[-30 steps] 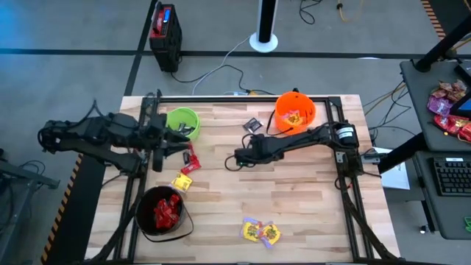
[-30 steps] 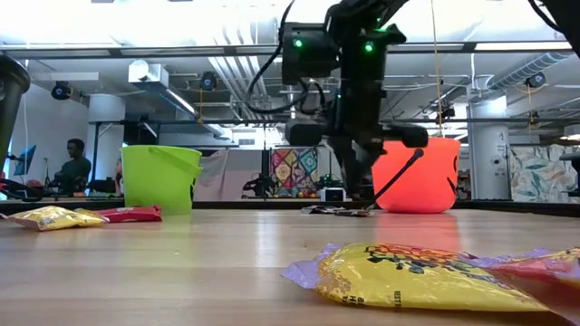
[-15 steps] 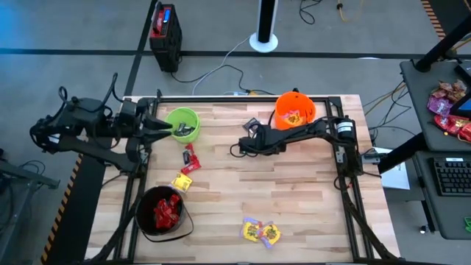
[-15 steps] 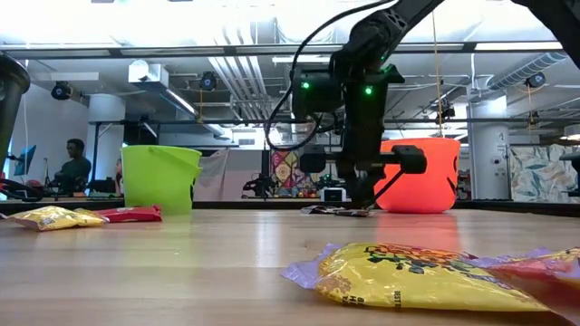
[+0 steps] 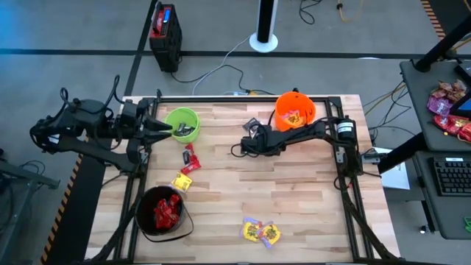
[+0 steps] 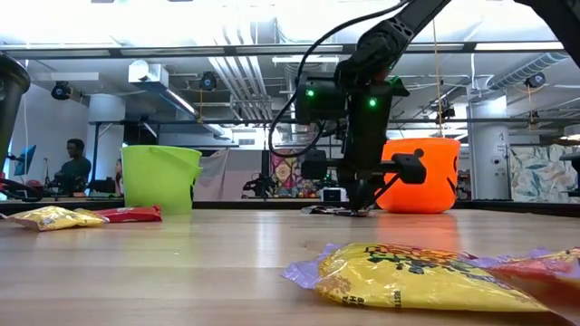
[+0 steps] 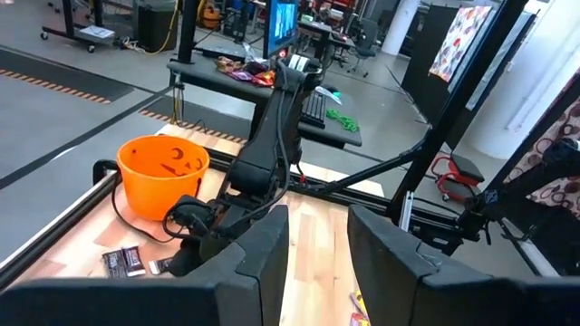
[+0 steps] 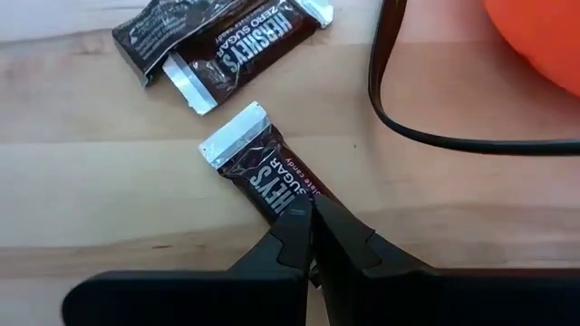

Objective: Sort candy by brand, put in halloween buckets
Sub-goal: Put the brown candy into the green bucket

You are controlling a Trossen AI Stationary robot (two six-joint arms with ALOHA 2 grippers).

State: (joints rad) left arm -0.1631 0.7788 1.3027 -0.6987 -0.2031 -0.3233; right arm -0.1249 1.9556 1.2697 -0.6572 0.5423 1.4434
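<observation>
Three dark candies lie flat on the wood beside the orange bucket point(image 5: 295, 110). My right gripper point(image 8: 313, 217) is shut, and its tips stand at the near end of one dark candy point(image 8: 267, 172); the other two point(image 8: 227, 36) lie beyond it. The low view shows the right gripper point(image 6: 360, 206) down at the table top. My left gripper point(image 7: 317, 263) is open with nothing between its fingers and hangs by the left rim of the green bucket point(image 5: 184, 124), which has dark candy in it. The black bucket point(image 5: 162, 212) holds red candies. My right gripper comes slanting down from above with its shut fingertips point(image 8: 299, 226) over the near end of the dark candy's wrapper point(image 8: 294, 195). The candy lies flat on the table. I cannot tell whether the tips touch the wrapper.
A red candy point(image 5: 191, 158) and a yellow one point(image 5: 182, 182) lie between the green and black buckets. Yellow candies point(image 5: 261, 232) sit near the front edge. The orange bucket's wire handle point(image 8: 435, 136) lies on the wood next to the dark candy. Black frame rails point(image 5: 346, 177) border the table.
My left gripper has drawn back toward the table's far left and risen, from above the red candy to the green bucket's rim. My right gripper, shut throughout, has gone down and toward the orange bucket, onto the dark candies. Both have hardly moved in the last half second.
</observation>
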